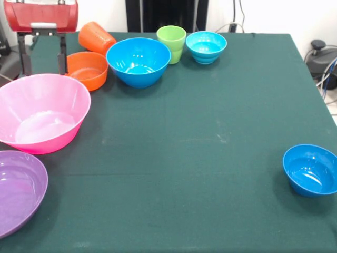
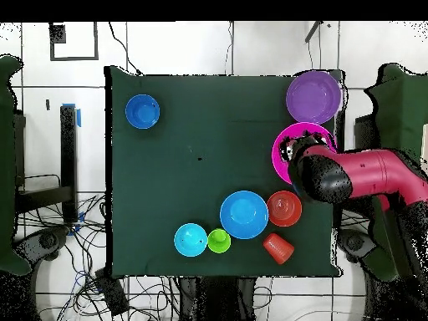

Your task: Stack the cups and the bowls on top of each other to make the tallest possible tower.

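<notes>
Reaching in across one worktop edge, your arm (image 2: 368,171) hangs its tool (image 1: 41,55) above the pink bowl (image 1: 42,113), fingers spread, pinching nothing. Purple bowl (image 1: 18,190) sits at that corner. Orange bowl (image 1: 88,68), blue bowl (image 1: 138,60), green cup (image 1: 171,43) and cyan bowl (image 1: 206,46) line one edge, the orange cup (image 1: 96,37) tipped over. Dark blue bowl (image 1: 311,169) sits alone, well apart.
</notes>
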